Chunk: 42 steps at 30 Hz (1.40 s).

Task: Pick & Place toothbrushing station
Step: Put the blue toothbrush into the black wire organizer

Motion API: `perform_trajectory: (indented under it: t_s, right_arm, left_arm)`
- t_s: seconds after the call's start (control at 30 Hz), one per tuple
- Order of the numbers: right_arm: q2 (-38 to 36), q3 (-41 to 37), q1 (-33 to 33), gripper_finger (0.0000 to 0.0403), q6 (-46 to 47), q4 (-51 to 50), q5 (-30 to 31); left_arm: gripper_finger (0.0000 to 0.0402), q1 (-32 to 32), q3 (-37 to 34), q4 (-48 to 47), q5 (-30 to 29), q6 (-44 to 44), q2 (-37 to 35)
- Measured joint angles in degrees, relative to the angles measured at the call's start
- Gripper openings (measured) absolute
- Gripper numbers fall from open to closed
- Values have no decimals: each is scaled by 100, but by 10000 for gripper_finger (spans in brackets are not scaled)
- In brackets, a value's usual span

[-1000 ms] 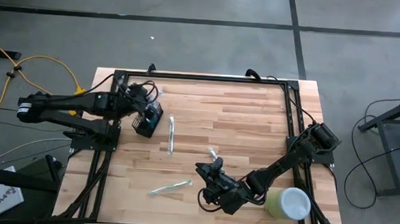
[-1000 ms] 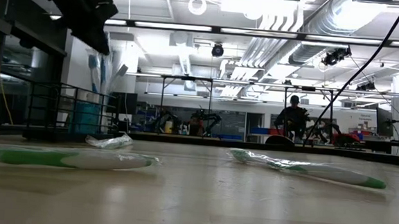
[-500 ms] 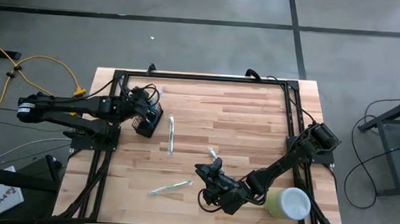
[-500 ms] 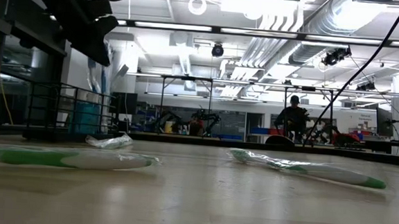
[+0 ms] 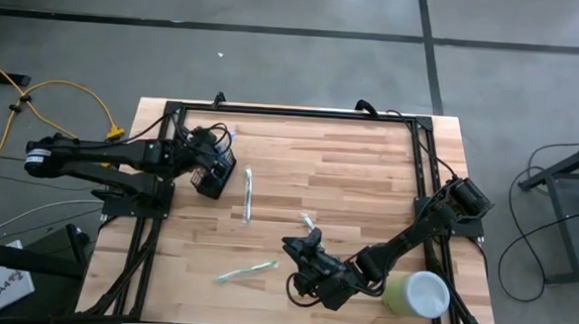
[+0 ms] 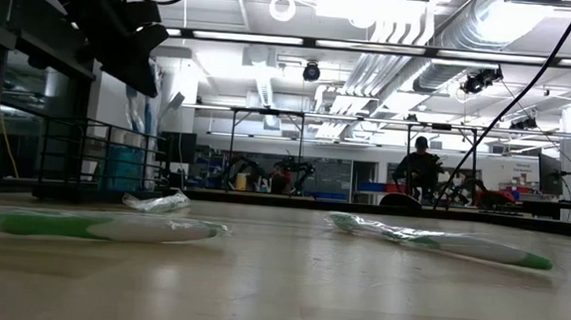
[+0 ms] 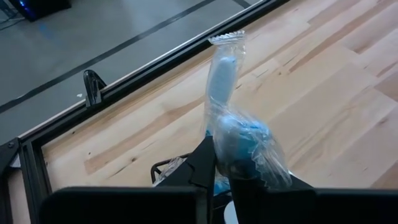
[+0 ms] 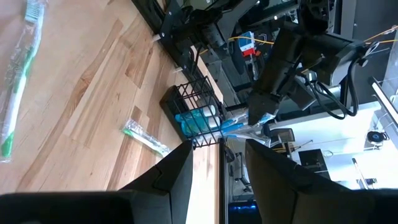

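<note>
1. Pale wooden plank table [image 5: 348,175] w/ black metal frame rail around its edge; everything else sits on or above it.
2. Left arm reaches in from table's left edge; left gripper [image 5: 214,144] sits right over the small black wire-mesh holder cup [image 5: 213,173], near table's far-left corner.
3. Left gripper jaws: narrow gap, pressed on a blue toothbrush in clear plastic wrap [image 7: 233,134], which stands up out of the cup. Can't tell if grip is firm or loosening.
4. Right arm comes in from table's right edge, bent low; right gripper [image 5: 304,257] is near table's front edge, well apart from wire-mesh cup. Jaws apart, nothing between them.
5. Large pale green cup w/ white inside [image 5: 420,294]: front-right of table, beside right arm's forearm.
6. Wrapped toothbrush, pale/white [image 5: 247,195]: on table just right of wire-mesh cup.
7. Wrapped green-white toothbrush [image 5: 247,271]: near table's front edge, left of right gripper.
8. Small wrapped item [image 5: 309,224]: mid-table, just beyond right gripper.
</note>
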Motion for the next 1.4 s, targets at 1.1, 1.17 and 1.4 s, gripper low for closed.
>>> perform_trajectory:
  t_s: [1.1,1.17,1.4]
  right_arm:
    - [0,0,0,138,0,1,-2]
    - [0,0,0,138,0,2,-1]
    - [0,0,0,138,0,2,-1]
  left_arm:
    - [111,11,-4,308,-130,645,2]
    - [111,9,-4,317,-128,645,2]
    - [111,11,-4,340,69,794,2]
